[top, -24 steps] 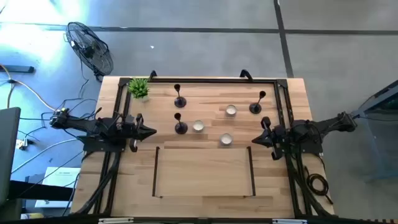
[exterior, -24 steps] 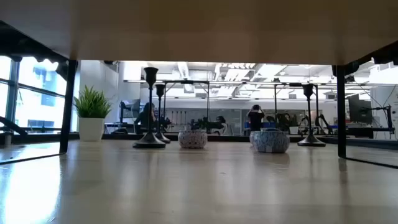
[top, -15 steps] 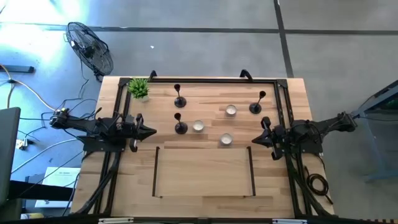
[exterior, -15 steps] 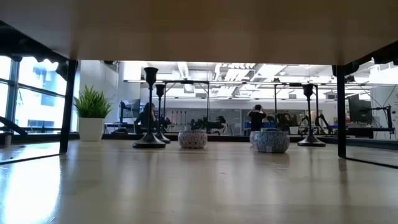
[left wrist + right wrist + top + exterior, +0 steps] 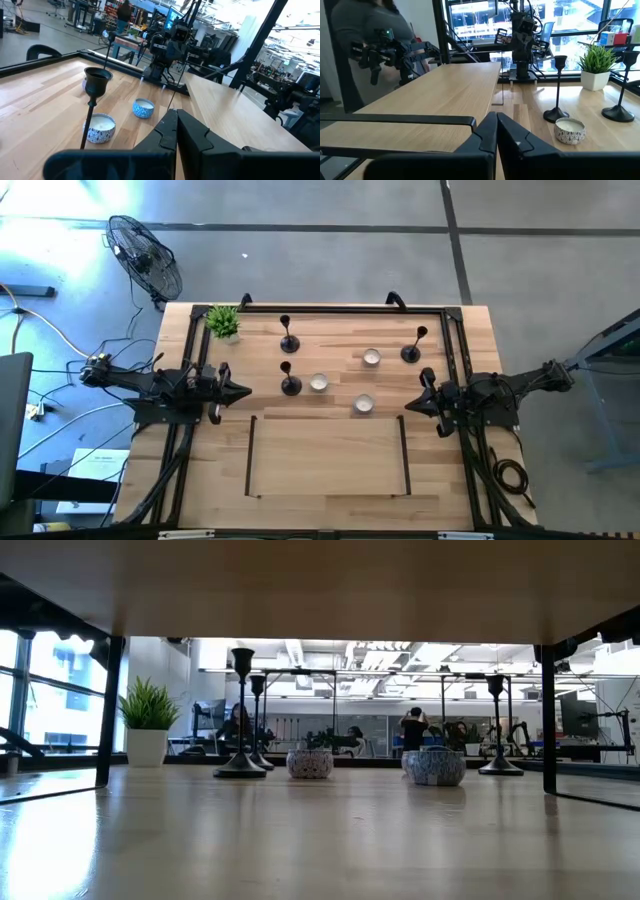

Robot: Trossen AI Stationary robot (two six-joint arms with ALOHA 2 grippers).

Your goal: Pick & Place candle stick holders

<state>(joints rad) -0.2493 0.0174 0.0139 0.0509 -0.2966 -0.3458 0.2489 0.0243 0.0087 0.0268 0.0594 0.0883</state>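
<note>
Three black candle stick holders stand upright on their round bases on the wooden table: one at the far middle-left (image 5: 289, 336), one nearer (image 5: 290, 380) and one at the far right (image 5: 412, 348). My left gripper (image 5: 243, 391) rests shut at the table's left side, level, pointing at the nearer holder (image 5: 94, 95) and well short of it. At the table's right side my right gripper (image 5: 410, 404) is shut too, pointing left, and its wrist view shows two holders (image 5: 556, 90) (image 5: 620, 100) farther off. In the low view two holders (image 5: 241, 715) (image 5: 258, 720) (image 5: 497, 725) stand at the left, one behind the other, and the third apart at the right.
Three small candle jars (image 5: 372, 358) (image 5: 319, 382) (image 5: 363, 404) sit among the holders. A green potted plant (image 5: 223, 322) stands at the far left corner. A raised wooden shelf on black metal legs stands over the near middle of the table. A person (image 5: 365, 40) shows beyond the table.
</note>
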